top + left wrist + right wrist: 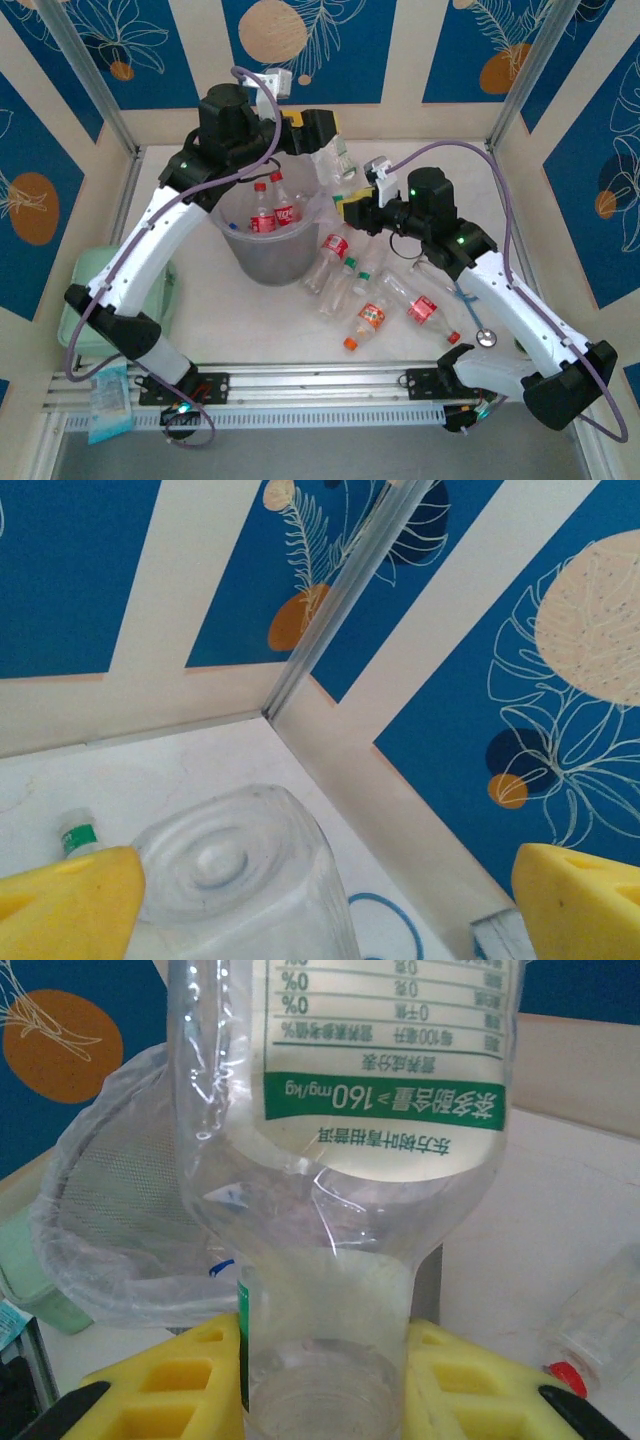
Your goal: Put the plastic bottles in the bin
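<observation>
Green-labelled plastic bottle (380, 1110) was clamped at its narrow end in the right gripper (320, 1380), the bin (110, 1210) just beyond; the left gripper (325, 900) was spread open, a clear bottle (230, 870) between its fingers.

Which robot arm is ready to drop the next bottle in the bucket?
The right one. The right gripper is shut on a green-labelled bottle, with the bin close by. The left gripper is open, wide around a clear bottle, not clamped.

A robot lab booth: aluminium posts (85, 75) and blue leaf-print panels (340, 60) wall a table (230, 320).
</observation>
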Controlling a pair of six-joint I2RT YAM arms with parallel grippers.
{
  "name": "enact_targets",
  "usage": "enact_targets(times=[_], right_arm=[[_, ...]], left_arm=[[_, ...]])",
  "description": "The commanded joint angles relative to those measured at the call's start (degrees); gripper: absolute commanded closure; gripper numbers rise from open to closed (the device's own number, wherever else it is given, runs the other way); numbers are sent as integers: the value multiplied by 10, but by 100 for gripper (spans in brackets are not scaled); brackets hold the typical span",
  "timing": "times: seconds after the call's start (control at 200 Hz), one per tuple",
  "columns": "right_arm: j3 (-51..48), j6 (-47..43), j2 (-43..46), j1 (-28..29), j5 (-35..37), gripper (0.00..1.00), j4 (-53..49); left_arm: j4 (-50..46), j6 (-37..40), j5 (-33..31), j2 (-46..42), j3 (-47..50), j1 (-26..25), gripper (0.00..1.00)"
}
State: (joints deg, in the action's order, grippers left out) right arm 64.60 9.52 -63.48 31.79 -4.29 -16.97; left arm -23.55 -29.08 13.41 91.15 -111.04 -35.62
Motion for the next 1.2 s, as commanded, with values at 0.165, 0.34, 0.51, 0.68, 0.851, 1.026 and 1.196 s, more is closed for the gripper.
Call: enact_targets(times=[0.165, 0.34, 0.51, 0.68, 0.851, 1.026, 1.196], right_arm=[[30, -32, 13, 36, 5, 100, 17], [33, -44, 17, 54, 53, 100, 17], [22, -49, 32, 56, 81, 100, 24], [18, -55, 31, 63, 72, 100, 42], [23, -62, 22, 69, 82, 100, 39], [29, -61, 14, 70, 84, 100, 40], [36, -54, 16, 68, 85, 28, 35]], left_arm=[[-42, 23, -26, 1, -22, -16, 11], [-72, 53, -79, -14, -11, -15, 1], [-63, 56, -92, -32, 7, -14, 1], [-52, 40, -58, -25, 7, -14, 18], [-49, 38, -55, -26, 7, -14, 40], [-37, 34, -60, -36, 11, -14, 51], [-10, 29, -79, -42, 11, -7, 51]])
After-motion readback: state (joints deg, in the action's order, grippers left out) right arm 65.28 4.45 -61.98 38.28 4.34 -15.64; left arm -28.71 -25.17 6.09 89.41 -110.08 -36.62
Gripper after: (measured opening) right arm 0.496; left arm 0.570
